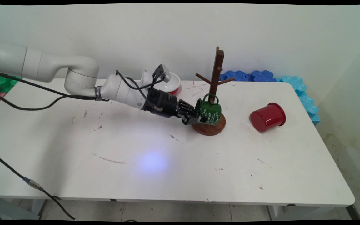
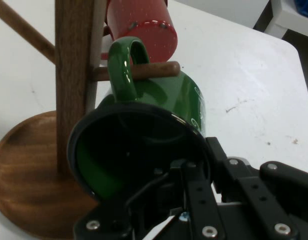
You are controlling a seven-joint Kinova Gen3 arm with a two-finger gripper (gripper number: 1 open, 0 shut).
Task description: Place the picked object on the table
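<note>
The gripper (image 1: 195,117) is clamped on the rim of the green mug (image 1: 209,112), one finger inside its mouth. The mug's handle is looped over a low peg of the wooden mug tree (image 1: 212,93). A red cup (image 1: 267,116) lies tipped on the bench (image 1: 136,150), well apart; a white bowl (image 1: 172,82) sits behind the arm.

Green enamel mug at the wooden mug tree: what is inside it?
The green enamel mug looks empty where its dark green inner wall shows. One finger of the black gripper reaches over the rim into its mouth, and the gripper's linkage covers the lower interior.
</note>
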